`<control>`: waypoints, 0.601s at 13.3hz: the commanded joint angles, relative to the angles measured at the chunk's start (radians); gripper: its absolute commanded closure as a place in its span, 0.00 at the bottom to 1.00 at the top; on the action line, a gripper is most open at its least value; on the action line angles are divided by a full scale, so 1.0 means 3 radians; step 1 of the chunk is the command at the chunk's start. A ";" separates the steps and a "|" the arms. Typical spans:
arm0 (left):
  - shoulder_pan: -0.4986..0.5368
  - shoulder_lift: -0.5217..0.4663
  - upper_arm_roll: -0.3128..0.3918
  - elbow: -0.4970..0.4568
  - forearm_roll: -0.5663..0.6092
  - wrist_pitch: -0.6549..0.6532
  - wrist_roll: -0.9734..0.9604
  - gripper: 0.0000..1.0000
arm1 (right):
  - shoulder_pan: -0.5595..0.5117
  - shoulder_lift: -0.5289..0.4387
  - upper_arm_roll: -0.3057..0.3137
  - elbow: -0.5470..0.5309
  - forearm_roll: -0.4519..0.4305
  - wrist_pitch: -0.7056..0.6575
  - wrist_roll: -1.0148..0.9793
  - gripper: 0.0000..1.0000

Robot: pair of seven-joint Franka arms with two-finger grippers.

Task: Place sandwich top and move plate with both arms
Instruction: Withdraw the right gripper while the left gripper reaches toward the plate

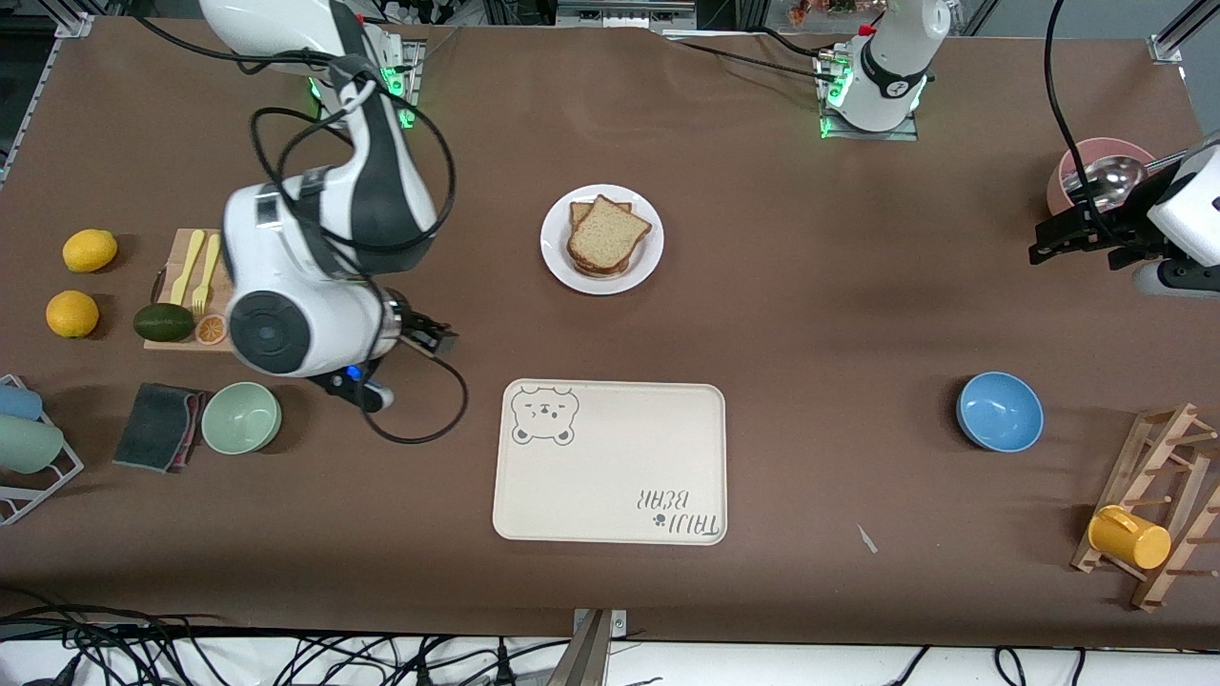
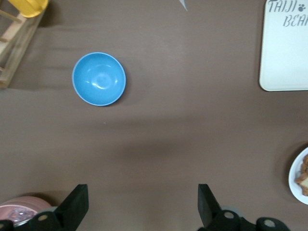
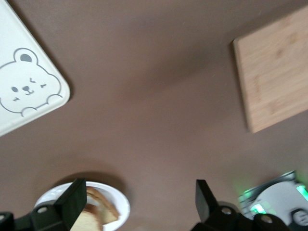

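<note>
The right gripper (image 1: 434, 333), fingers spread and empty, hangs over bare table toward the right arm's end from the plate (image 1: 558, 259). The sandwich top (image 1: 608, 233) already lies askew on the stack on the plate, so a one-sided lift could probably slide it off. The left gripper (image 1: 1053, 238), also spread, hovers well away from the plate, by the pink bowl (image 1: 1072, 171)

Right hand (image 3: 137, 202) was spread wide over bare counter (image 3: 154, 86); plate (image 3: 118, 204) with bread (image 3: 91, 219), bear tray's corner (image 3: 29, 91) and wooden board (image 3: 274, 67) showed.
</note>
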 commanded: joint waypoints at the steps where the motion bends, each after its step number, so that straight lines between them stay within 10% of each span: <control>1: 0.0019 0.0037 -0.0019 -0.0002 -0.0212 -0.0034 -0.0071 0.00 | 0.0027 -0.0107 -0.0238 -0.0030 -0.0045 -0.0183 -0.0725 0.00; 8: -0.0027 0.0466 -0.0059 -0.0007 -0.0656 -0.0044 -0.0015 0.00 | -0.0550 -0.0577 -0.0152 -0.0301 -0.0341 -0.0041 -0.1816 0.00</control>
